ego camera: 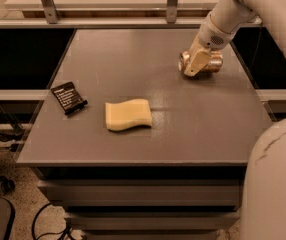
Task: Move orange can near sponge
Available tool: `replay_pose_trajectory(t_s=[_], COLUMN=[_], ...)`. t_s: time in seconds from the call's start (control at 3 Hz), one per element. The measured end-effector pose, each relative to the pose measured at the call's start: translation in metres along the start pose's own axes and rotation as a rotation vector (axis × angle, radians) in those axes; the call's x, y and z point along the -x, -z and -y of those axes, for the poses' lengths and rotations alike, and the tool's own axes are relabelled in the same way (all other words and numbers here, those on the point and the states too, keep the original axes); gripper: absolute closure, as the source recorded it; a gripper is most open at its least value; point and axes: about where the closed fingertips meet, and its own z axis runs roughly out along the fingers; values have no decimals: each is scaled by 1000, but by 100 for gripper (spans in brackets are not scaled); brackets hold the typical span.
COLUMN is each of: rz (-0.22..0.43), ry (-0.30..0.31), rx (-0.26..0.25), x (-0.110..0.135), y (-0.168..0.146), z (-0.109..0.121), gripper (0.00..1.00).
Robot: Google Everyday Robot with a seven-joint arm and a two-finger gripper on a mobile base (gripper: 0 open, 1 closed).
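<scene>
At the table's far right, your gripper sits low over the orange can, likely to grasp it. You cannot tell whether it has clamped. The can lies sideways, well apart from the sponge.

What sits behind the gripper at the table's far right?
The orange can, lying on its side on the table, shows on both sides of the gripper. Its middle is covered.

Black card w/ white text, left on gray table
</scene>
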Motion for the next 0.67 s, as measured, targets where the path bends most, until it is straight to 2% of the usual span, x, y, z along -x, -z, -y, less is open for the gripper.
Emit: replay_pose_trajectory(t_s=[0.33,0.67], rz=[25,70], ry=[74,172], rx=[18,52], x=[17,44], y=[11,23], z=[-12,-36], gripper=[100,100])
